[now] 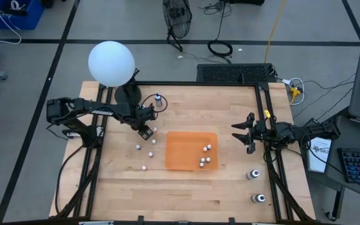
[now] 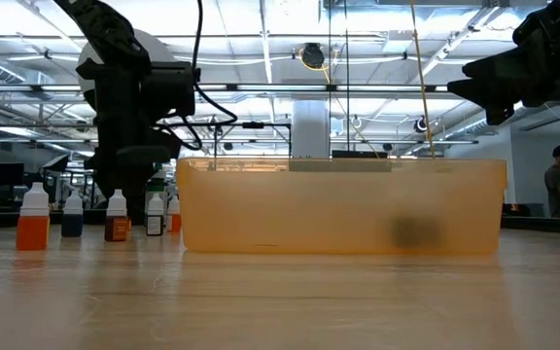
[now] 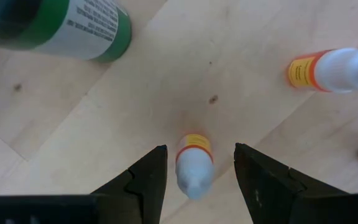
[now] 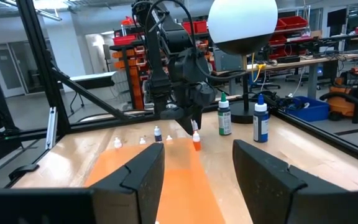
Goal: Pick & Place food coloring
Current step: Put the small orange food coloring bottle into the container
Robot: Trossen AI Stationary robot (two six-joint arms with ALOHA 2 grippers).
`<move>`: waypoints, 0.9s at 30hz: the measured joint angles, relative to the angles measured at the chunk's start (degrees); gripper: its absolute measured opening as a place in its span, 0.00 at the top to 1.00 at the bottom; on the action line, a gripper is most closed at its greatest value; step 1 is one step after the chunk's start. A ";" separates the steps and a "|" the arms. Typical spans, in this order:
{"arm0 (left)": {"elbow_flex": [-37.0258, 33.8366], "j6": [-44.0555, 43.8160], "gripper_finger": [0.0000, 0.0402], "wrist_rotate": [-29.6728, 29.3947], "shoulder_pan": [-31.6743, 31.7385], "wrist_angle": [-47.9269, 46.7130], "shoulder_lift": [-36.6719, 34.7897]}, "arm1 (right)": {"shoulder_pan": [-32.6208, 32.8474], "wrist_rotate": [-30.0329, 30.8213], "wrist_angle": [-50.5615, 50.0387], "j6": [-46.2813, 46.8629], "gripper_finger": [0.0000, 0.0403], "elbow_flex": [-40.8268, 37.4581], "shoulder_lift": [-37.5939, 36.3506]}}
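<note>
bottle in hand's reach: a tiny food coloring bottle (image 3: 193, 163) with an orange label and a white cap stands on the wooden worktop (image 1: 186, 194), left of the orange tray (image 1: 180, 153).
left gripper: the left gripper (image 3: 197, 180) hovers right over this bottle, fingers apart, one on each side, not touching it.
right gripper: the right gripper (image 1: 241, 132) waits past the tray's right edge, fingers apart and holding nothing.
other bottles: several stand loose on the worktop left of the tray; five lie inside the tray.
handling: likely very light, smooth plastic that tips easily, perhaps a little squeezable; a gentle pinch on the body under the cap seems safest.
orientation: upright, long axis vertical, cap pointing up toward the wrist camera.
nearby: a larger green-labelled bottle (image 3: 73, 28) and a white globe (image 1: 110, 63).
</note>
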 joint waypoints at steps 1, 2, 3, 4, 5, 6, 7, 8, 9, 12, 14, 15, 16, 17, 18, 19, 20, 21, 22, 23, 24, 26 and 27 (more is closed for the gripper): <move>0.00 0.00 0.54 0.00 0.00 -0.02 0.00 | 0.00 0.02 0.00 0.00 0.56 0.00 0.00; 0.00 0.05 0.55 -0.01 0.00 -0.02 0.00 | 0.00 0.02 0.00 0.00 0.56 0.00 0.00; 0.00 0.10 0.57 -0.02 -0.02 -0.02 0.00 | 0.00 0.02 0.00 0.00 0.56 0.00 0.00; 0.00 0.11 0.60 -0.02 -0.02 -0.06 0.00 | 0.00 0.02 0.00 0.00 0.56 0.00 0.00; 0.00 0.09 0.63 -0.02 -0.02 -0.18 0.00 | 0.00 0.02 0.00 -0.01 0.56 0.00 0.00; 0.00 0.09 0.68 -0.02 -0.02 -0.22 0.00 | 0.00 0.02 0.00 0.00 0.56 0.00 0.00; 0.00 0.11 0.73 -0.02 -0.02 -0.20 0.00 | 0.00 0.02 0.00 0.00 0.56 0.00 0.00; 0.00 0.11 0.78 -0.02 -0.02 -0.17 0.00 | 0.00 0.02 0.00 -0.01 0.55 0.00 0.00; 0.00 0.09 0.82 -0.01 -0.02 -0.18 -0.02 | 0.00 0.02 0.00 0.00 0.55 0.00 0.00; 0.00 0.11 0.84 0.68 -0.02 -0.20 -0.04 | 0.00 0.01 0.00 0.00 0.55 0.00 0.00; 0.00 0.09 0.84 2.11 -0.48 -0.44 -0.50 | 0.00 0.02 0.00 -0.02 0.56 0.00 0.00; 0.00 0.11 0.84 2.39 -1.22 -0.70 -0.89 | 0.00 0.02 0.00 0.00 0.56 0.00 0.00; 0.34 0.09 0.84 2.49 -2.14 -1.46 -1.34 | 0.00 0.02 -0.02 0.00 0.56 0.00 0.00; 1.15 0.05 0.84 2.50 -3.16 -2.82 -1.91 | 0.00 0.02 -0.02 -0.02 0.56 0.00 0.00; 2.16 -0.17 0.84 2.09 -4.25 -4.40 -2.58 | 0.00 0.00 -0.02 0.00 0.56 0.00 0.00; 3.66 -0.51 0.84 1.46 -5.47 -6.27 -3.12 | 0.00 0.02 -0.02 -0.01 0.56 0.00 0.00; 5.48 -1.17 0.84 0.74 -6.79 -8.24 -3.56 | 0.00 0.02 -0.02 0.00 0.56 0.00 0.00; 7.37 -1.96 0.84 0.07 -8.16 -10.18 -3.96 | 0.00 0.02 -0.02 0.00 0.55 0.00 0.00; 9.66 -2.73 0.84 -0.25 -9.77 -12.02 -4.21 | 0.00 0.02 -0.02 0.00 0.55 0.00 0.00; 12.40 -3.27 0.84 -0.39 -11.29 -13.51 -4.27 | 0.00 0.02 -0.02 0.00 0.55 0.00 0.00; 15.20 -3.39 0.84 -0.71 -12.74 -14.89 -4.27 | 0.00 0.02 -0.02 0.00 0.55 0.00 0.00; 21.55 -2.89 0.84 -1.16 -15.44 -17.36 -3.04 | 0.00 0.02 -0.02 -0.02 0.56 0.00 0.00; 25.13 -2.41 0.84 -1.59 -16.56 -18.68 -1.63 | 0.00 0.02 -0.02 0.00 0.56 0.00 0.00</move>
